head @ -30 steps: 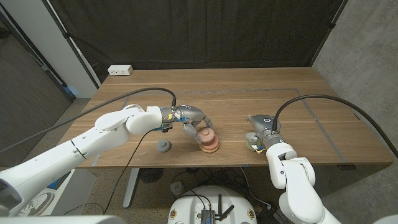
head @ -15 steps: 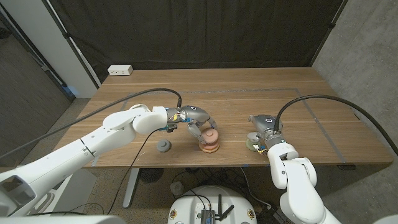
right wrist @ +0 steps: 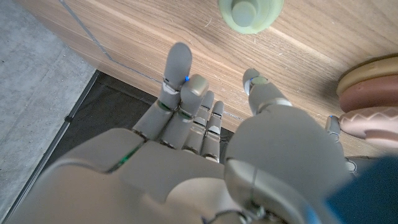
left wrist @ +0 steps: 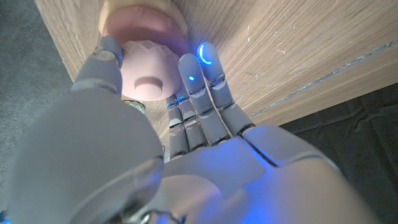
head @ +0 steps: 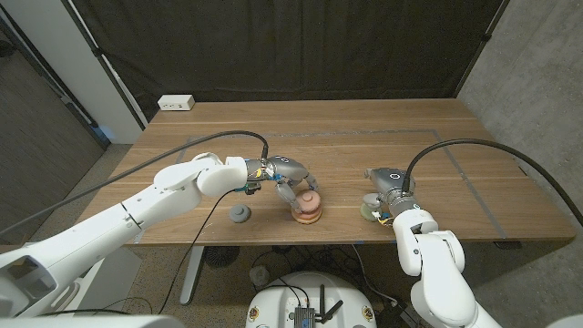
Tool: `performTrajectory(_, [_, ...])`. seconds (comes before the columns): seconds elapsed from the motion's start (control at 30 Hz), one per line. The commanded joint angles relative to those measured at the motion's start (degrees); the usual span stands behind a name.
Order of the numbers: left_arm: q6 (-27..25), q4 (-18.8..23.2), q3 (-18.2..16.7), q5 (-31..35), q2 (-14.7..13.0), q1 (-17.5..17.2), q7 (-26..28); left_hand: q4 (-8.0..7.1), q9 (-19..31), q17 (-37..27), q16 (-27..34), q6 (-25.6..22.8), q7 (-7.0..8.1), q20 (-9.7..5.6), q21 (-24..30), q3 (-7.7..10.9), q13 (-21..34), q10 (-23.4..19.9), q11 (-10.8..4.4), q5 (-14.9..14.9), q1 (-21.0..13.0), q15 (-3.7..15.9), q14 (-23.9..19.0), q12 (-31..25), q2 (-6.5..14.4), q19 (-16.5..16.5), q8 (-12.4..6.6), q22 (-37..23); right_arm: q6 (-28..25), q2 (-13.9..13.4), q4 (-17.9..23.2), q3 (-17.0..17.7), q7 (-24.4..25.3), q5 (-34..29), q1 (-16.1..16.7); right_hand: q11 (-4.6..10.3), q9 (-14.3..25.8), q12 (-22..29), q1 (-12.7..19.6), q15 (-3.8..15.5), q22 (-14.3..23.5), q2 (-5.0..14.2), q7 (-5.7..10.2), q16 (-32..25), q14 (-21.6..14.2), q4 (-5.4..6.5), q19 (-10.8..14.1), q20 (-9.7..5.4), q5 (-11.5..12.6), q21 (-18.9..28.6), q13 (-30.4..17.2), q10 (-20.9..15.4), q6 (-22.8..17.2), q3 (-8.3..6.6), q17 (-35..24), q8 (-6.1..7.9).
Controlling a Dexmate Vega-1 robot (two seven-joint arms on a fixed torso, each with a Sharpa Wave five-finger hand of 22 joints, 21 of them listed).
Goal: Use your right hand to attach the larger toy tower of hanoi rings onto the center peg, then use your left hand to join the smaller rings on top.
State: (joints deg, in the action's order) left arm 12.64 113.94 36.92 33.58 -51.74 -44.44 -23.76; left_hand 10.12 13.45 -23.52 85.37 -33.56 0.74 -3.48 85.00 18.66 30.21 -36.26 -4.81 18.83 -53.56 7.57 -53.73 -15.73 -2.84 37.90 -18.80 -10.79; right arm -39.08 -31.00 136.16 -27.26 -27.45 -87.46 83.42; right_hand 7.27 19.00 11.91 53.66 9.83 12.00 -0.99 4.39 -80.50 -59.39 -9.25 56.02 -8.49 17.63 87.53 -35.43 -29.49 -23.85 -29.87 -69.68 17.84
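from my head view the left hand (head: pixel 290 179) covered part of the stacked pink and tan rings (head: pixel 307 209), so i couldn't tell if its fingers gripped the top ring. the pale green ring (head: pixel 368 210) was half hidden behind the right hand (head: pixel 386 194).

You face a wooden table (head: pixel 437 137); black curtain (head: pixel 291 46) at twelve o'clock, grey wall (head: pixel 528 73) at two

My stack of rings (head: pixel 306 209) sits upright near the surface's front edge, pink ring (left wrist: pixel 148 67) on top of a brownish and a tan one. A grey ring (head: pixel 240 214) and a pale green ring (right wrist: pixel 250 12) lie flat on either side.
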Motion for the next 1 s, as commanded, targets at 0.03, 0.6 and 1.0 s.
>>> performTrajectory(0.03, [-0.8, 0.3, 0.0, -0.2, -0.2, -0.3, -0.2, -0.88, 2.4, -0.1, 0.2, -1.3, 0.58, -8.13, 0.2, 1.19, 4.8, -4.3, -3.86, 0.3, -0.2, 5.02, -0.4, -0.3, 1.0, 0.3, -0.32, -0.1, -0.2, -0.4, -0.2, 0.0, 0.2, 0.7, -0.3, 0.10, 0.2, -0.1, -0.2, 2.65, 0.1, 0.10, -0.03, -0.2, -0.6, -0.08, 0.5, -4.02, 0.3, 0.2, -0.2, -0.5, -0.3, -0.59, -0.2, 0.00])
performTrajectory(0.6, [-0.6, -0.4, 0.7, -0.6, 0.2, -0.4, -0.3, -0.85, 2.5, -0.3, 0.3, -1.3, 0.72, -8.14, 0.2, 1.26, 5.4, -4.3, -3.70, 0.3, -0.2, 5.02, -0.5, 0.1, 0.9, 0.3, -0.15, -0.1, -0.6, -0.9, -0.3, -0.2, 0.3, 1.3, -0.4, 0.12, 0.2, -0.1, -0.2, 2.66, 0.2, 0.16, 0.04, -0.2, -0.6, -0.12, 0.6, -4.03, 0.3, 0.2, -0.3, -0.6, -0.3, -0.64, -0.2, -0.03])
performTrajectory(1.0, [-1.3, -0.4, 0.7, -0.2, -0.1, -0.7, -0.2, -0.80, 2.5, -0.2, 0.2, -1.0, 0.79, -8.15, 0.2, 1.34, 5.7, -4.2, -3.62, 0.3, -0.3, 5.03, -0.3, 0.4, 0.9, 0.2, 0.05, -0.1, -0.9, -1.2, -0.3, -0.3, 0.4, 1.6, -0.3, 0.11, 0.2, -0.2, -0.2, 2.66, 0.2, 0.17, 0.05, -0.1, -0.6, -0.14, 0.6, -4.03, 0.4, 0.2, -0.2, -0.6, -0.4, -0.67, -0.1, -0.04])
